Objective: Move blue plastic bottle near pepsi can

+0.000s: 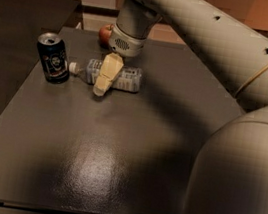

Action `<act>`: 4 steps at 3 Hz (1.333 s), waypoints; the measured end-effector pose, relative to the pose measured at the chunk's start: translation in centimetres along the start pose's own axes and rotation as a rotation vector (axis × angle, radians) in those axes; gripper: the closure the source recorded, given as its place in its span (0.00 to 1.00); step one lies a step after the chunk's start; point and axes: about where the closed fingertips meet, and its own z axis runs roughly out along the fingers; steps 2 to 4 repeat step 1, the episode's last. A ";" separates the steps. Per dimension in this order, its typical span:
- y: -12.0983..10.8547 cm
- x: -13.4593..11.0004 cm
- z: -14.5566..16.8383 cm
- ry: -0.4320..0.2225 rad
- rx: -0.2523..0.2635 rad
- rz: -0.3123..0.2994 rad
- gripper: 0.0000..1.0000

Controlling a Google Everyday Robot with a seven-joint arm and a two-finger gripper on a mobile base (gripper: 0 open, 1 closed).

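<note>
The blue plastic bottle (126, 78) lies on its side on the dark table (114, 166), with its white cap (73, 67) pointing left. The cap is a short gap from the pepsi can (53, 59), which stands upright at the table's left edge. My gripper (103, 81) reaches down from the arm over the middle of the bottle, straddling it and hiding part of its label. The bottle rests on the table surface.
A red apple (105, 34) sits at the back of the table, behind the gripper's wrist. My large grey arm (237, 95) fills the right side of the view. A second dark surface (16, 19) lies to the left, beyond the table's left edge.
</note>
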 end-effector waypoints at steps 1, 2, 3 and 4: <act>0.0 0.0 0.0 0.000 0.000 0.000 0.00; 0.0 0.0 0.0 0.000 0.000 0.000 0.00; 0.0 0.0 0.0 0.000 0.000 0.000 0.00; 0.0 0.0 0.0 0.000 0.000 0.000 0.00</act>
